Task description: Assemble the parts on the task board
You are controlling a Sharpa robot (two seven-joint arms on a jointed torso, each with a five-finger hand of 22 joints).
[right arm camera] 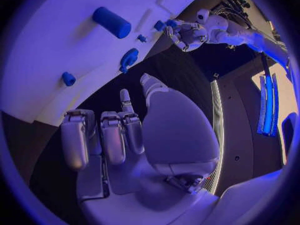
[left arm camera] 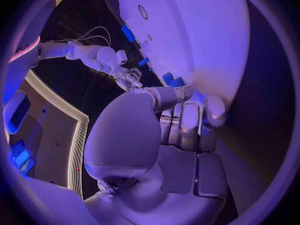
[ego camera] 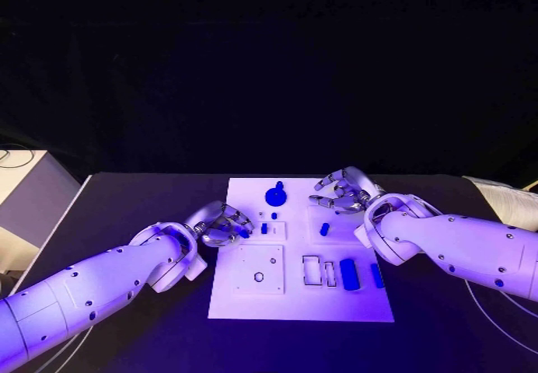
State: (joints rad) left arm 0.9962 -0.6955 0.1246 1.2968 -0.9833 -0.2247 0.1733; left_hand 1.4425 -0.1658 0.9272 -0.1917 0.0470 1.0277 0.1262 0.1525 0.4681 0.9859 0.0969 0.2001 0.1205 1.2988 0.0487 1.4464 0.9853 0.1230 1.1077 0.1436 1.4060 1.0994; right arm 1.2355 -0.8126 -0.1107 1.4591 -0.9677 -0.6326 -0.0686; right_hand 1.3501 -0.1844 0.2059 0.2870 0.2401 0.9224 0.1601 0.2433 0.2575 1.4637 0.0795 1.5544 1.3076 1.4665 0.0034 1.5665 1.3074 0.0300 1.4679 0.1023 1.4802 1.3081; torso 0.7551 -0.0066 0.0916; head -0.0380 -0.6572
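One task board (ego camera: 253,307), two hands

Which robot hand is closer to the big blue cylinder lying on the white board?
Right. The right robot hand is up the board from the cylinder; the left robot hand is across the task board, farther off.

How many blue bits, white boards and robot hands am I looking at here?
Blue pieces: 6 lying clear, perhaps one more by the left hand
White task board: 1
Hands: 2, counting the right hand
Total: 9
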